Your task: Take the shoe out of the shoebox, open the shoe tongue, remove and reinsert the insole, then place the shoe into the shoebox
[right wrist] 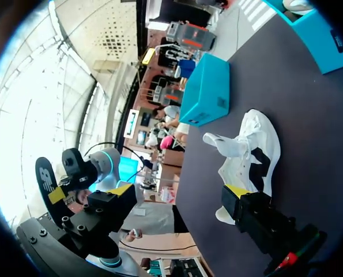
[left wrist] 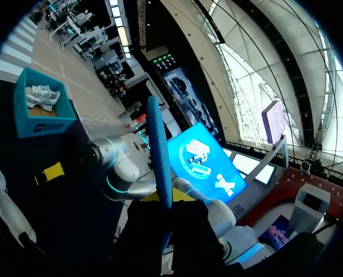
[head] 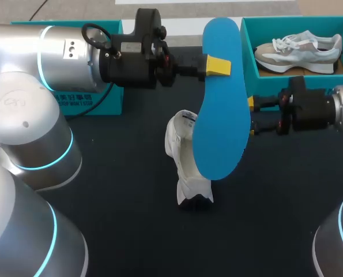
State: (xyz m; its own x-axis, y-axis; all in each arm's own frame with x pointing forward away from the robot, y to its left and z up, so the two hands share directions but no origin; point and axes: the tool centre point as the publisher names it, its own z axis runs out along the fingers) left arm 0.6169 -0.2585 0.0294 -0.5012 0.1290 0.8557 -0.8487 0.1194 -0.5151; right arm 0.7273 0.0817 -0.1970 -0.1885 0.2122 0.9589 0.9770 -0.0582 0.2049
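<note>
One blue insole (head: 220, 115) in the horizontal left arm's end effector (head: 216, 65).

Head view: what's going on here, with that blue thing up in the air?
The left pincer is shut on the blue insole and holds it up over the table. The white shoe sits on the table below it. The right pincer is open beside the shoe, not gripping it. A second shoe lies in the shoebox. So the insole is out and not yet back in.

Head view high above table (head: 131, 236); wrist views low, sideways; white shoe (head: 185, 158) common.
</note>
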